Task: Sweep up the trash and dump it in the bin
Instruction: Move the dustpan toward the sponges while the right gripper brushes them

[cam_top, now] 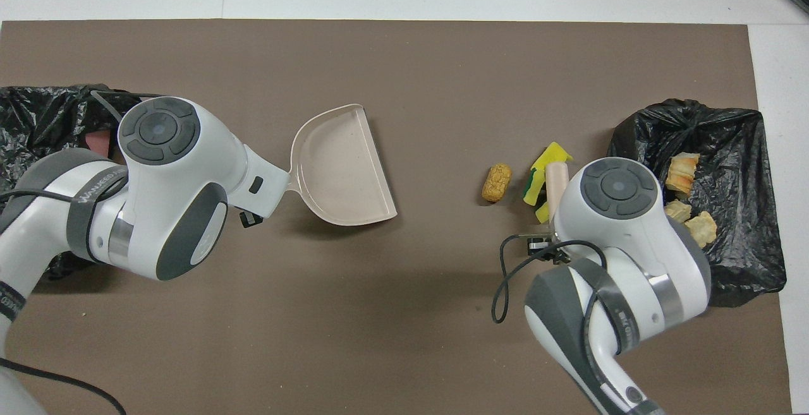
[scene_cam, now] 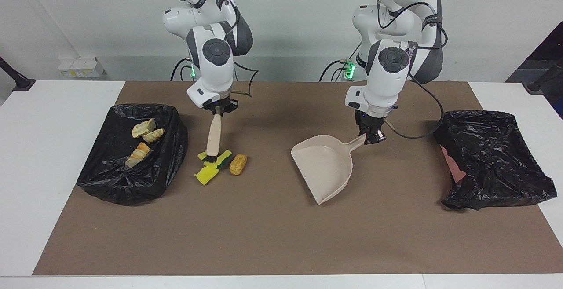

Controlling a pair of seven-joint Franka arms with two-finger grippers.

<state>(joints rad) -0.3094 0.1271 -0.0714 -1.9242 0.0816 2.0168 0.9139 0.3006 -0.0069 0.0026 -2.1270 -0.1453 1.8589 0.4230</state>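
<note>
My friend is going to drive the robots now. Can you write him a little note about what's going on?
Right pincer: shut on the brush, its bristles down at the sponges.
Left pincer: shut on the dustpan handle; the pan is empty, on the mat mid-table.
Done: three pastry pieces lie in the bin at the right arm's end.
Left: the sponges and the bun beside that bin need sweeping into the pan, then dumping.

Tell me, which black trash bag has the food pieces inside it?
The black bag at the right arm's end of the table, beside the sponges: three pale pastry pieces lie in it. The other bag shows none.
</note>
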